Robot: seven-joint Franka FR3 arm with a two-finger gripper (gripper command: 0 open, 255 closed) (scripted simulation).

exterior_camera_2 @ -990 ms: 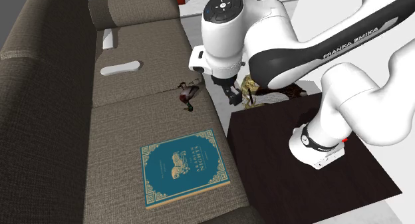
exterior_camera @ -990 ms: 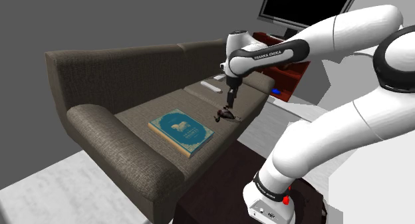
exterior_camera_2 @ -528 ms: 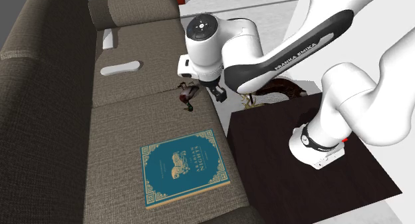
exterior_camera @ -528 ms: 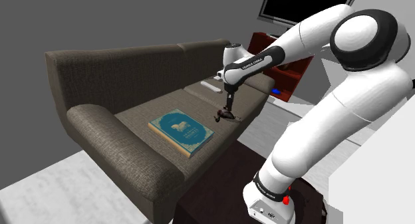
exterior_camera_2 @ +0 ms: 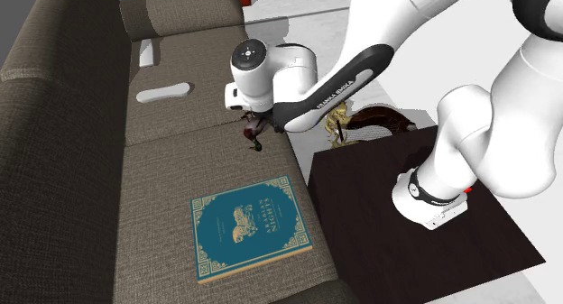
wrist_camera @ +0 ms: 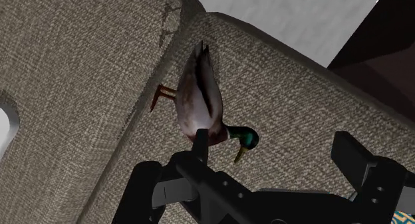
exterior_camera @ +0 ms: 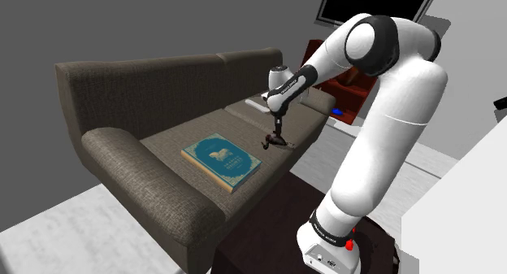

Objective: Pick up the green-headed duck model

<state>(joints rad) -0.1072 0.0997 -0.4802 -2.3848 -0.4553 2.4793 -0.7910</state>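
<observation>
A: Where is the duck (wrist_camera: pixel 199 103)?
B: On the brown sofa (exterior_camera: pixel 106 150) seat, by the cushion seam, near a teal book (exterior_camera: pixel 221 158).
A: And the gripper (wrist_camera: pixel 274 153)?
B: Just above it, 2 fingers (wrist_camera: pixel 352 159) wide apart; grey wall (exterior_camera: pixel 122 20) behind.

Sofa (exterior_camera: pixel 122 150): coarse woven cloth, matt grey-brown, the weave plainly rough. Duck model (wrist_camera: pixel 203 100), on the sofa seat: smooth painted finish, with a slight gloss on the green head. Book (exterior_camera_2: pixel 251 225), on the sofa seat: smooth teal cover with gilt-looking print. Arm (exterior_camera: pixel 390 110), above the sofa: glossy white shell. Gripper (wrist_camera: pixel 276 153): matt black.
</observation>
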